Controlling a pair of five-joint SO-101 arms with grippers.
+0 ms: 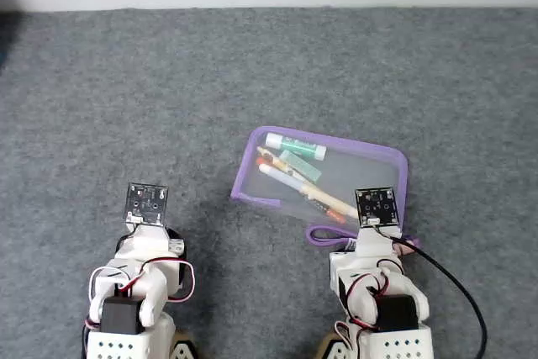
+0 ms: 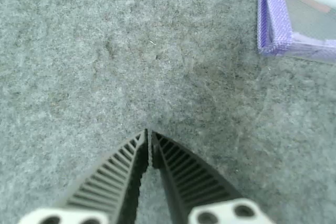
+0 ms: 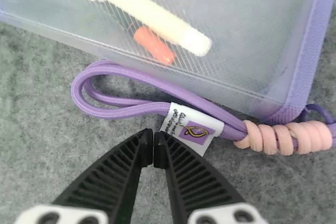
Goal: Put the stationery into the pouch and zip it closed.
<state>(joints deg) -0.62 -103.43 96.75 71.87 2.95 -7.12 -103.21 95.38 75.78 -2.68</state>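
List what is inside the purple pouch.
Through the clear pouch: a white-and-green tube, a mint green stick, a cream pen and an orange-tipped piece. Anything beneath them is covered; the right arm hides its near corner.

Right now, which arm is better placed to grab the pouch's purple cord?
Right, probably. The right gripper sits shut beside the purple cord; the left gripper is shut over bare mat, apart from the pouch.

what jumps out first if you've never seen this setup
The clear, purple-edged pouch lies on the grey felt table in front of the right arm, with a glue stick and pens inside it. Next comes its purple cord loop, just ahead of the shut right gripper. The left gripper, also shut, hangs over bare felt.
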